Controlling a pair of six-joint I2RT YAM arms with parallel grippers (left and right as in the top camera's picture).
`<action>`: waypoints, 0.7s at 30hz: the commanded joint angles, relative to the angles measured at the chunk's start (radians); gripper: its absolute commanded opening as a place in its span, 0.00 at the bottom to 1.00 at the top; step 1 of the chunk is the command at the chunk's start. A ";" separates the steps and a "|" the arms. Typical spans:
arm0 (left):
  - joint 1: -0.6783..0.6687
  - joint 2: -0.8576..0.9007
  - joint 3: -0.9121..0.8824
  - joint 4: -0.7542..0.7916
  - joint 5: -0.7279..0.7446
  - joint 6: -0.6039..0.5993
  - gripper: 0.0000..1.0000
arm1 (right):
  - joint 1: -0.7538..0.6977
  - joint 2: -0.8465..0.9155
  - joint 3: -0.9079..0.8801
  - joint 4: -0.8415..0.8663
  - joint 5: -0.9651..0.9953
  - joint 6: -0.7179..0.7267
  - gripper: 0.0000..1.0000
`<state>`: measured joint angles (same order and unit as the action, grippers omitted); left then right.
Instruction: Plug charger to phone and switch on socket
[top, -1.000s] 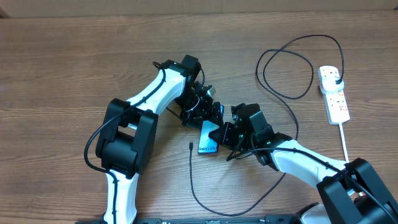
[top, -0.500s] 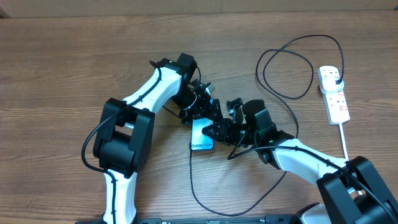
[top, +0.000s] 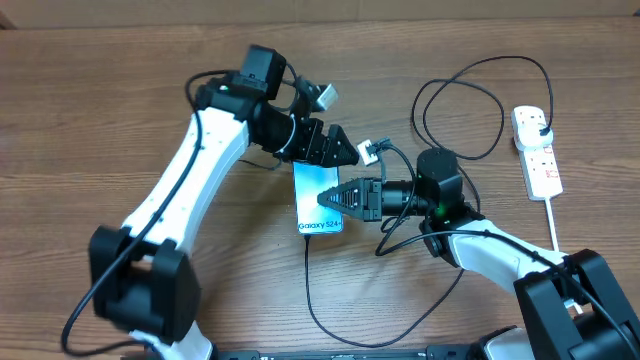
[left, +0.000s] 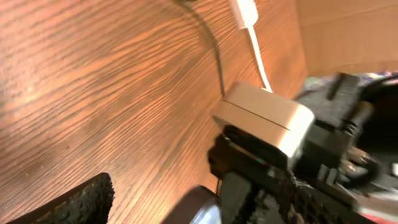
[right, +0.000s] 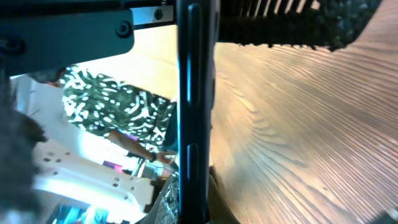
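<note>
The phone (top: 316, 200) has its lit teal screen up, showing "Galaxy" text, at the table's middle. My right gripper (top: 338, 197) is shut on its right edge. In the right wrist view the phone (right: 189, 124) stands edge-on between my fingers (right: 193, 25). My left gripper (top: 340, 150) is open just above the phone's top right corner; one finger (left: 81, 202) and the phone's corner (left: 204, 214) show in the left wrist view. The charger cable (top: 320, 320) ends on the table below the raised phone; it is not plugged in. Its plug head (top: 540, 125) sits in the socket (top: 540, 165).
The black cable loops across the right half of the table (top: 470, 110) between the phone and the power strip. The strip's white lead (top: 553, 225) runs toward the front edge. The right arm's white camera housing (left: 261, 121) is close in front of my left gripper.
The phone has moved up and left with my right gripper now on its right edge. My left arm has swung back and upward off the phone. The cable tip still lies on the table, apart from the phone.
</note>
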<state>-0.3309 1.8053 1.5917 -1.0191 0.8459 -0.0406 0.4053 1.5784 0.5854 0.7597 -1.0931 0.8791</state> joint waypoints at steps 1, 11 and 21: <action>-0.007 -0.042 0.016 0.011 0.053 0.034 0.87 | 0.009 -0.012 0.016 0.103 -0.119 0.073 0.04; 0.044 -0.084 0.016 0.090 0.318 0.039 0.84 | -0.079 -0.012 0.016 0.469 -0.056 0.327 0.04; 0.055 -0.084 0.016 0.139 0.439 0.045 0.75 | -0.127 -0.012 0.016 0.534 0.066 0.381 0.04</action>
<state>-0.2779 1.7222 1.6009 -0.8944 1.1866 -0.0212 0.2775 1.5867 0.5789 1.2728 -1.1053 1.2388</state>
